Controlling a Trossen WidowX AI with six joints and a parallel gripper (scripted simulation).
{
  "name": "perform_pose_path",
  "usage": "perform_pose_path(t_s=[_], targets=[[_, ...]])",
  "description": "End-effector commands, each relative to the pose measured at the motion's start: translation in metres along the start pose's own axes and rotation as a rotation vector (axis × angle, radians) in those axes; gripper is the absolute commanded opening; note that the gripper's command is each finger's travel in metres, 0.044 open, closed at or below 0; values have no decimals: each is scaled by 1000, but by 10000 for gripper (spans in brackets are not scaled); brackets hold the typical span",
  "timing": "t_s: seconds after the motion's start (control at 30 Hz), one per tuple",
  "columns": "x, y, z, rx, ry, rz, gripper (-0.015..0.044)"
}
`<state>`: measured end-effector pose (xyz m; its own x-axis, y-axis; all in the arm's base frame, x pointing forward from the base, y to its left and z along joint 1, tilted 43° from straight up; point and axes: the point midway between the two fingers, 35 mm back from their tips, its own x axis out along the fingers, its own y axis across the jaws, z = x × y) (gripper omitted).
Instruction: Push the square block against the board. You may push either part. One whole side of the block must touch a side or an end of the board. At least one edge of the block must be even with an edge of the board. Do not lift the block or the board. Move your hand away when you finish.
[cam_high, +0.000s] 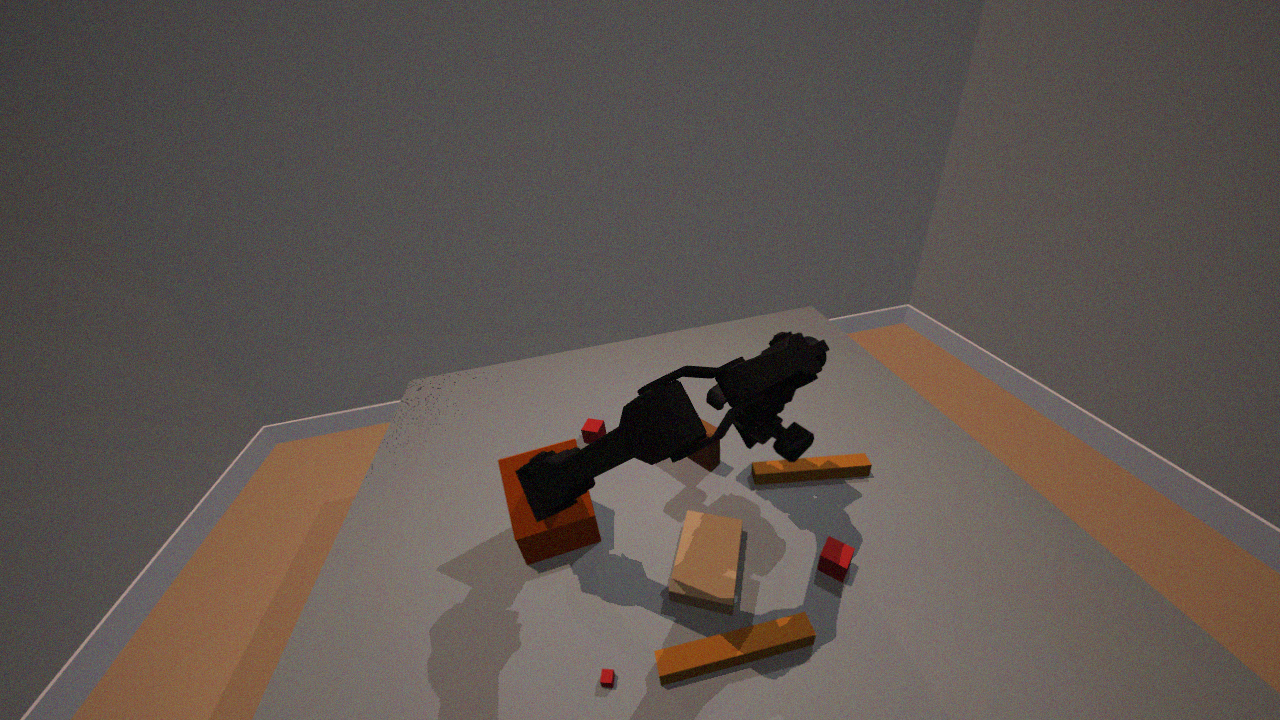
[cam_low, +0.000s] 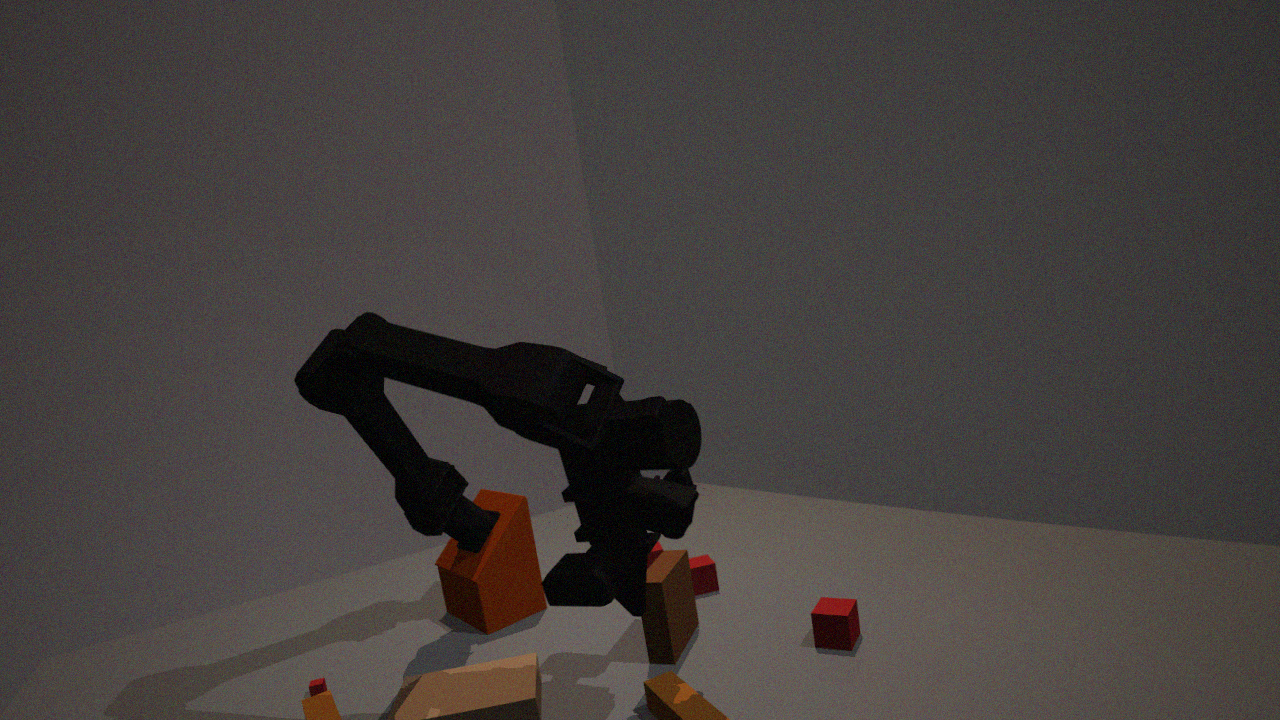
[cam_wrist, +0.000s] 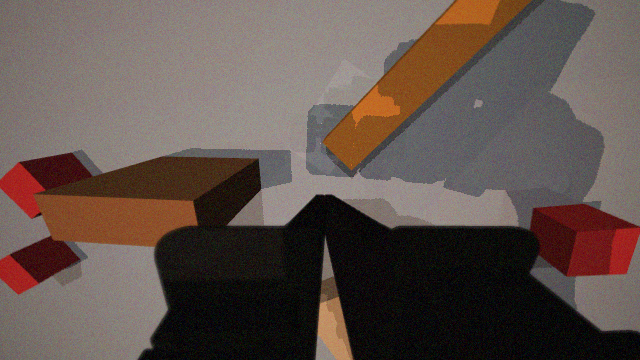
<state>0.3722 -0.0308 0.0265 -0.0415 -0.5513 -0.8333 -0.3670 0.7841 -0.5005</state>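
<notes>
A flat tan board (cam_high: 711, 550) (cam_low: 483, 691) lies near the middle; a sliver shows between my fingers in the wrist view (cam_wrist: 329, 317). A brown squarish block (cam_high: 711, 454) (cam_low: 669, 613) (cam_wrist: 120, 220) stands on edge behind it, apart from it, partly hidden by the arm in the top view. My gripper (cam_high: 753, 442) (cam_low: 639, 612) (cam_wrist: 323, 203) is shut and empty. It points down above the table, between the brown block and the near end of the back orange bar (cam_high: 810, 469) (cam_low: 682, 698) (cam_wrist: 425, 75). In the wrist view the brown block is left of my fingers, with no contact visible.
Another orange bar (cam_high: 733, 649) (cam_low: 319, 706) lies in front of the tan board. A red cube (cam_high: 836, 558) (cam_wrist: 595, 245) lies to its right. Several other red cubes are scattered around. The arm's base stands on an orange-red block (cam_high: 559, 544) (cam_low: 514, 573) at the left.
</notes>
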Motion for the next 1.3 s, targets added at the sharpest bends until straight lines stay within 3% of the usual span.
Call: perform_pose_path(t_s=[0.0, 0.2, 0.47, 0.63, 1.27], targets=[[-8, 53, 16, -24, 19, -52, 0], [-14, 129, 25, -42, 31, -154, 0], [-12, 129, 25, -42, 31, -154, 0], [35, 121, 23, -42, 31, -156, 0], [34, 120, 3, -43, 32, -156, 0]])
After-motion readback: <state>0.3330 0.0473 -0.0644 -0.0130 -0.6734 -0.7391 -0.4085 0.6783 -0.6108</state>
